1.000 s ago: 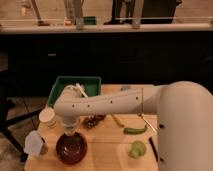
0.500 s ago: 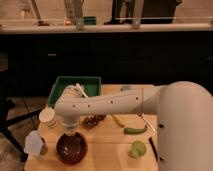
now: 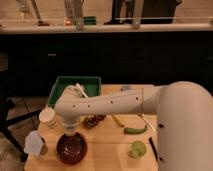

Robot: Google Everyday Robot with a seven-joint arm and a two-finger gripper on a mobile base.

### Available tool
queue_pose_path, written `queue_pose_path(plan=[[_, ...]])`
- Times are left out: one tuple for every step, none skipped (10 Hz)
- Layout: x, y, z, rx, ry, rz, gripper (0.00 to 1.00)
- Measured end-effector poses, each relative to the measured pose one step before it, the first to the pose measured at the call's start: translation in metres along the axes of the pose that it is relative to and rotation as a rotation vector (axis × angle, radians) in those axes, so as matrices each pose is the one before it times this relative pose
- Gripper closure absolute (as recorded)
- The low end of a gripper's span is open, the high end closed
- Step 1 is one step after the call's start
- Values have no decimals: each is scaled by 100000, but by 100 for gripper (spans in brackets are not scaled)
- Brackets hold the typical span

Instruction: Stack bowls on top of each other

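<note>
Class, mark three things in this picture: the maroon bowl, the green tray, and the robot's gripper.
maroon bowl (image 3: 71, 149): camera view, glossy inside.
green tray (image 3: 60, 86): camera view, left rim.
gripper (image 3: 70, 129): camera view, its lower end, directly above the bowl.

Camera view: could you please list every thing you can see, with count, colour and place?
maroon bowl: one, dark maroon, glossy, front left of the table
green tray: one, green, rear left of the table
cup: one, pale, left edge
crumpled item: one, whitish, front left corner
grapes: one bunch, dark, centre
green vegetable: one, green, right of centre
green fruit: one, light green, front right
table: one, wooden
end effector: one, white, directly above the maroon bowl
</note>
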Motion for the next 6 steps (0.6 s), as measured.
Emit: queue_pose_path(plan=[[-8,5,0,-13,-5,-7,20],[-31,-2,-13,22,-46,-32,20],[12,6,7,-25,22,14,20],[3,-3,-1,9,1,8,20],[-9,0,1,0,6,-21,20],[-2,0,0,2,-1,-8,20]])
